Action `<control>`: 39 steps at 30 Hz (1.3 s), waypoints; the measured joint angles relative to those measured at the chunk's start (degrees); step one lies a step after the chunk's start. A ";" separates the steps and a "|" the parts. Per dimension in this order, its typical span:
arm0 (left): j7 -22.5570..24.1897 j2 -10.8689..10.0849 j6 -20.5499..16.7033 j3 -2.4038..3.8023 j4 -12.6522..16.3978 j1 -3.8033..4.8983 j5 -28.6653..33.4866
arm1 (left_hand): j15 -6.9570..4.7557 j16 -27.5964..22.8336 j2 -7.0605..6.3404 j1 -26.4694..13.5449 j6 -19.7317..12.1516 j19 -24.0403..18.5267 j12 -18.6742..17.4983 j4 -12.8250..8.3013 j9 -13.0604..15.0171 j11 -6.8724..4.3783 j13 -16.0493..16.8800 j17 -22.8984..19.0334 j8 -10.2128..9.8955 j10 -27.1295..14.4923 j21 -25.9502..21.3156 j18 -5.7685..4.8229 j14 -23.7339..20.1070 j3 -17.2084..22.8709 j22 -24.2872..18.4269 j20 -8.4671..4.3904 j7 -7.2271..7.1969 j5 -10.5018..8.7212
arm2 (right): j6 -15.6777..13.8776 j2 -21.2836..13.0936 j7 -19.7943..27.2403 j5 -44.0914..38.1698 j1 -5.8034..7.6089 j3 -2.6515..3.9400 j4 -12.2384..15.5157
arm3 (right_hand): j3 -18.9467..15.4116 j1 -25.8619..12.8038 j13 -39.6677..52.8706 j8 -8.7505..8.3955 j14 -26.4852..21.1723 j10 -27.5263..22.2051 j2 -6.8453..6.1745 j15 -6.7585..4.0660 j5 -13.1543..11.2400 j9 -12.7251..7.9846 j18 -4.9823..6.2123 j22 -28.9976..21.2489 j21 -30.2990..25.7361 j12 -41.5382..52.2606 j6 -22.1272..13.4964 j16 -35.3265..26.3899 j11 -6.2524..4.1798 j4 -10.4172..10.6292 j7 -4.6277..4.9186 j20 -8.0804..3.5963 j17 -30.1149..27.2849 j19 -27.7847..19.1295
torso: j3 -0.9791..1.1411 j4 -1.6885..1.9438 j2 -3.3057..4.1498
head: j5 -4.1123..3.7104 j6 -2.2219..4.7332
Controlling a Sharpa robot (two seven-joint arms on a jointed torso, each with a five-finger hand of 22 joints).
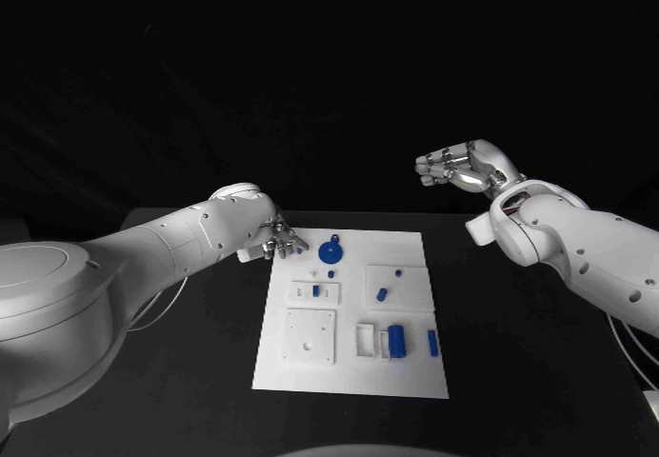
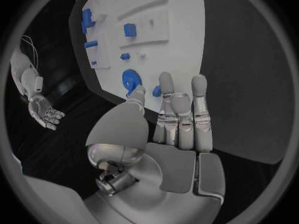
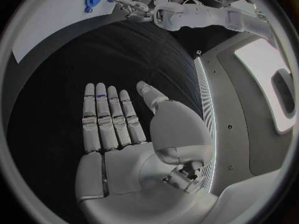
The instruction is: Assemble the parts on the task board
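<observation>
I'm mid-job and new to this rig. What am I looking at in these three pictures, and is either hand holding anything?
It is a two-armed robot at a black table. The head view looks down from its head; the two round pictures come from cameras at each wrist, behind that hand. The white task board lies in the middle, with small blue parts on it, among them a round blue part. The left hand hangs at the board's far left corner, fingers apart, holding nothing. The right hand is raised off to the side, also holding nothing.
</observation>
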 measured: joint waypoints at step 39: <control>1.51 0.86 -1.47 0.18 -2.28 -0.09 1.26 | 0.00 0.00 5.26 4.40 0.21 0.00 0.00 -3.60 0.04 -0.01 -0.37 0.18 0.00 0.00 0.00 0.00 0.00 0.12 0.03 0.00 -0.21 1.11 | -0.48 1.04 0.03 0.24 0.01 0.00 -0.85 | 0.00 0.00 0.00 0.00 0.00 0.00 0.00 0.00 -0.01 0.00 0.00 0.00 0.00 0.00 0.01 0.00 0.00 0.00 0.00 0.00 0.00 0.00 | 0.03 -0.23 0.54 | 0.08 -0.43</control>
